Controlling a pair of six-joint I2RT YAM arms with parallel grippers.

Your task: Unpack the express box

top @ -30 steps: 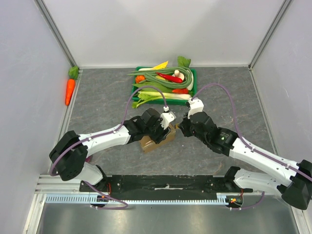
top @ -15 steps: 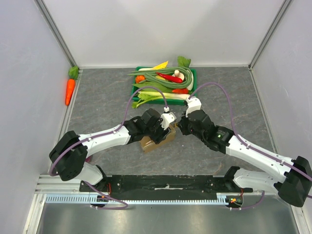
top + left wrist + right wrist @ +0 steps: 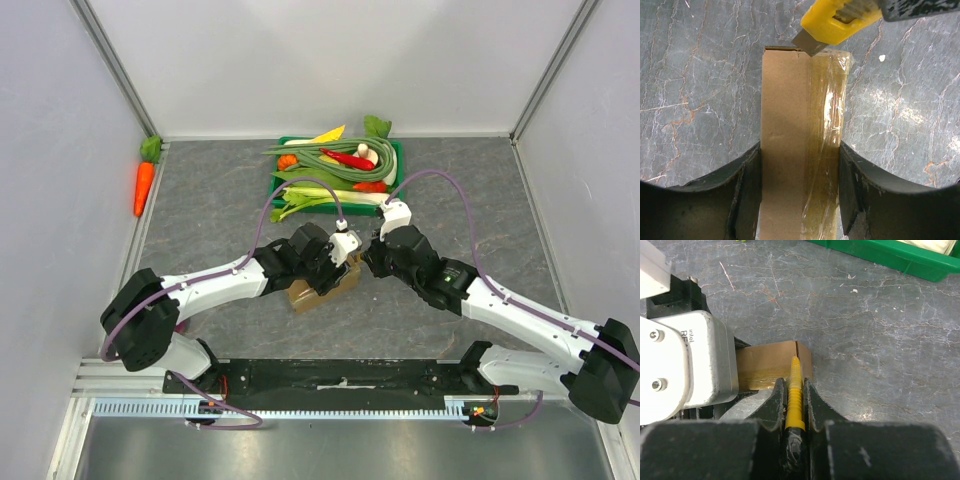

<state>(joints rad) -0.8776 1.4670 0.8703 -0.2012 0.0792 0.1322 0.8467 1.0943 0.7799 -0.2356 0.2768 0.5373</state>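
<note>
The express box (image 3: 318,291) is a small brown carton with clear tape along its top (image 3: 826,135). It lies on the grey table between the arms. My left gripper (image 3: 800,195) is shut on the box, one finger on each long side. It also shows in the top view (image 3: 340,268). My right gripper (image 3: 796,395) is shut on a yellow utility knife (image 3: 794,392). The knife's blade (image 3: 809,44) touches the box's far end at the tape's edge. The box (image 3: 771,366) lies just ahead of the right fingers, partly hidden by the left wrist camera.
A green tray (image 3: 392,160) of vegetables stands at the back of the table, its edge also in the right wrist view (image 3: 880,255). A toy carrot (image 3: 144,182) lies by the left wall. Grey walls close in three sides.
My right gripper has barely moved, keeping the knife at the box's end. The left arm and the box have not moved.
</note>
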